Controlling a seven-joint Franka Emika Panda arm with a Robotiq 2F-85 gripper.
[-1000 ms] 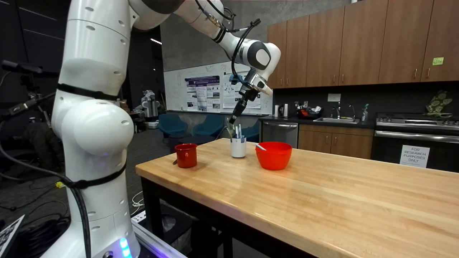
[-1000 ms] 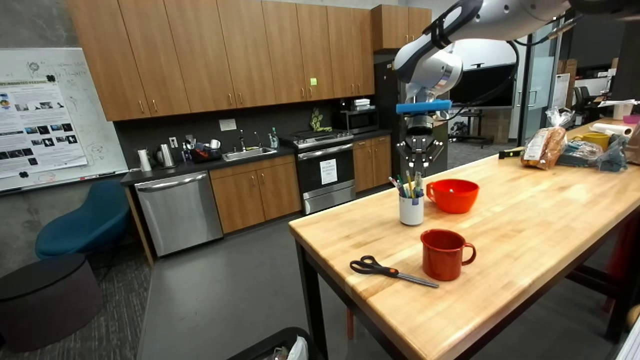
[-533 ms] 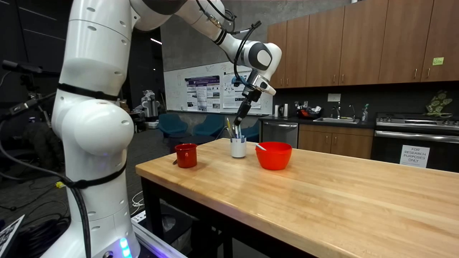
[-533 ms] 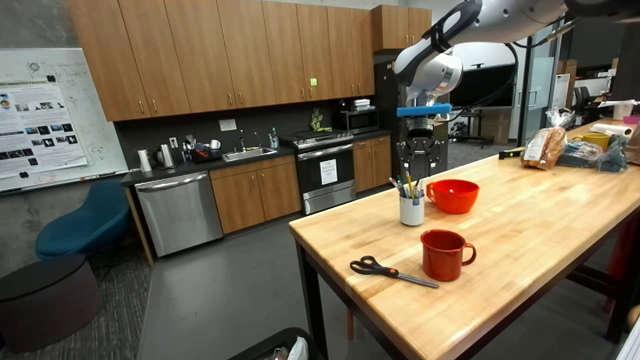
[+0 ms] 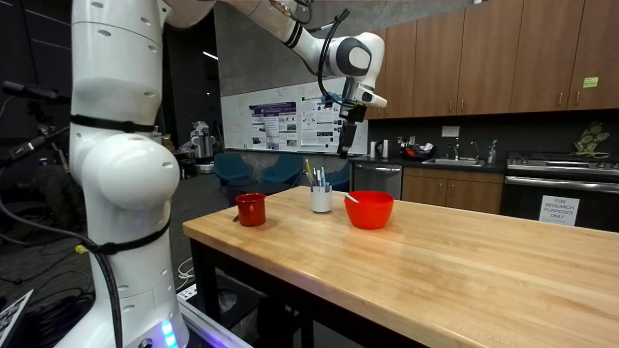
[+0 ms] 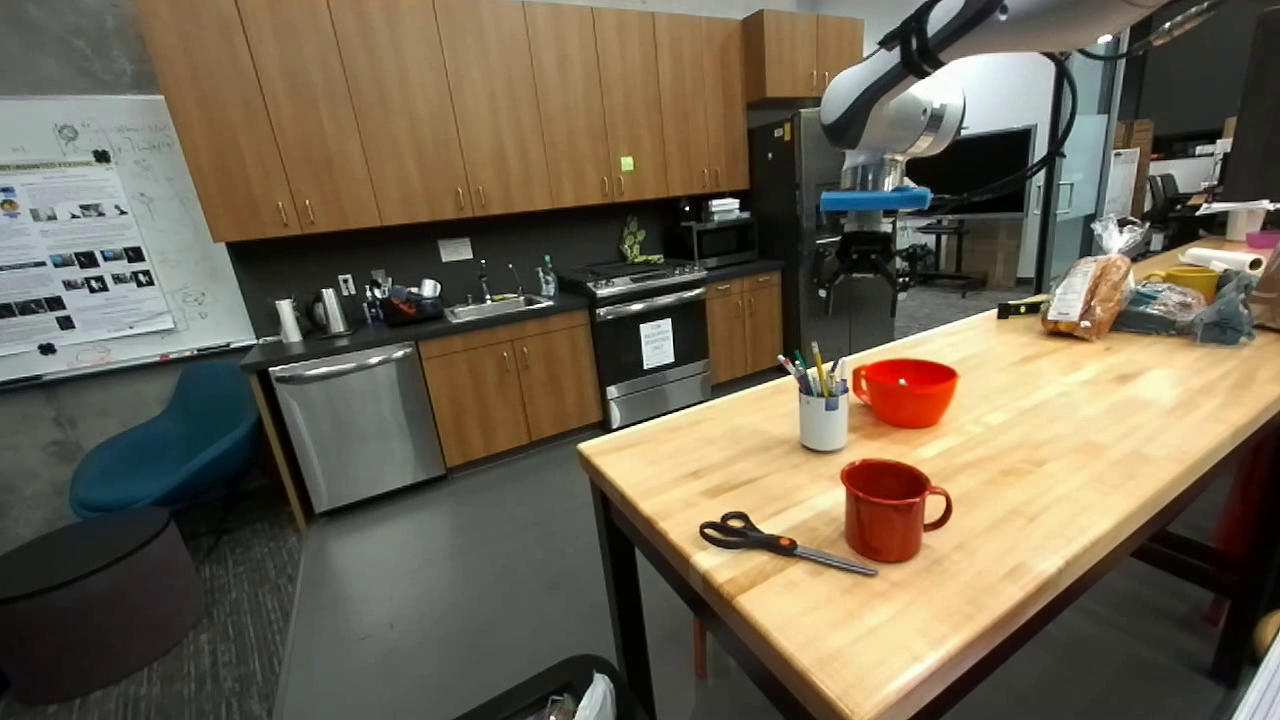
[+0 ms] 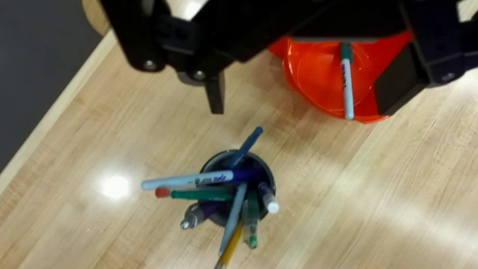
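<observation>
Pen cup (image 6: 823, 425), upright on the wooden table (image 5: 435, 270), long axis vertical, with pens (image 7: 216, 195) fanning out above the rim at mixed slants. Stands to the left of the red bowl (image 6: 908, 400) in both exterior views, near but apart. Lies below and to the left of the gripper (image 6: 862, 291) in those same views, with the bowl below and to the right: offset sideways, then, not straight under, probably the key relation for any reach. Gripper in the air, jaws spread wide, grasping nothing, clear of pens and bowl alike by a visible gap, seemingly above the space between cup and bowl. Visible inside the bowl, in the wrist view: a pale marker (image 7: 347, 86) with a dark green cap, tilted, pale end (image 5: 351, 198) up by the left of the rim in an exterior view. Farther out, at the near end of the table in an exterior view: a dark red mug (image 6: 885, 515), upright, with black-handled scissors (image 6: 782, 544) lying flat just beside, blades pointing right, contact with the mug hard to tell.
</observation>
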